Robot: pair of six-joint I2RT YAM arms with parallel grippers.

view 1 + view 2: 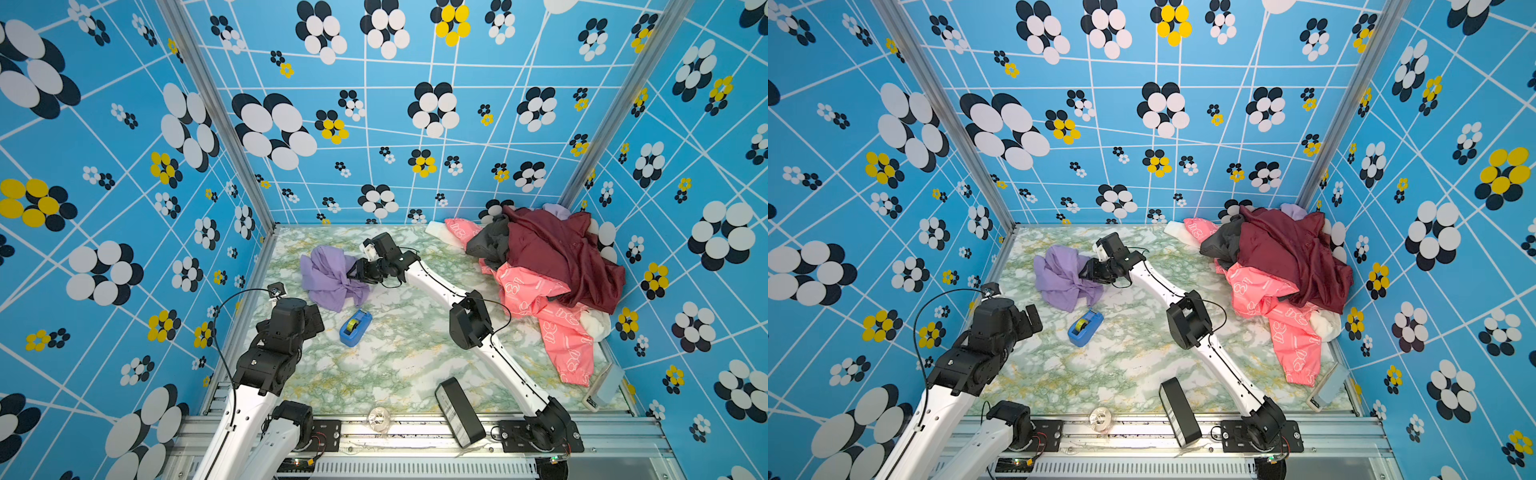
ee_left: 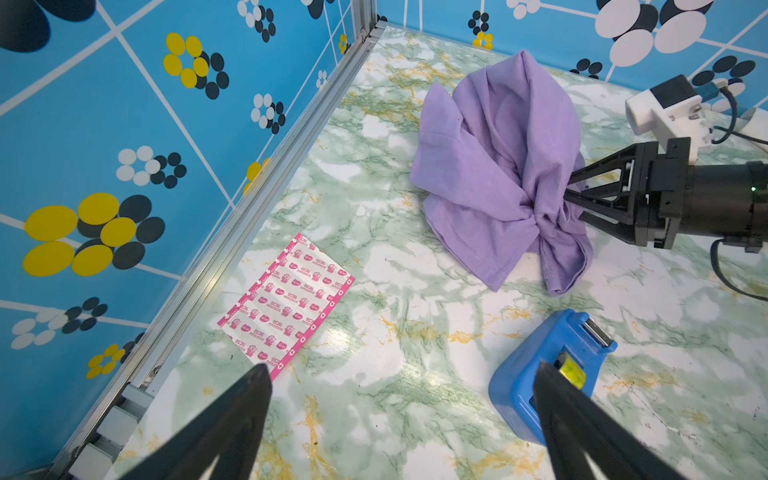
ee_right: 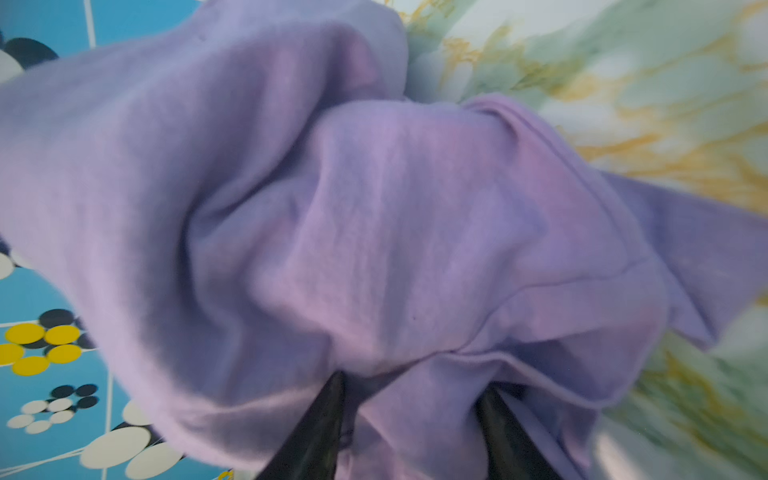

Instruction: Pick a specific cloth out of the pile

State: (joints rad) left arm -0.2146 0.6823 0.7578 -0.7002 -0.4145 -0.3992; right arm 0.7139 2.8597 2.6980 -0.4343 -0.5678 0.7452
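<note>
Gripping the cloth (image 1: 328, 274), bunched on the surface (image 1: 395, 353) left of centre and well apart from the pile (image 1: 552, 257), with the right gripper (image 1: 356, 272) part open around a fold and the left gripper (image 2: 401, 370) wide, empty; next, probably lifting it clear.

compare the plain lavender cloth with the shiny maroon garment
The plain lavender cloth lies apart, bunched in the right gripper; the shiny maroon garment drapes over the clothes heap, untouched. The lavender cloth looks matte and smaller; the maroon garment glossy and larger. Both are crumpled fabric.
</note>
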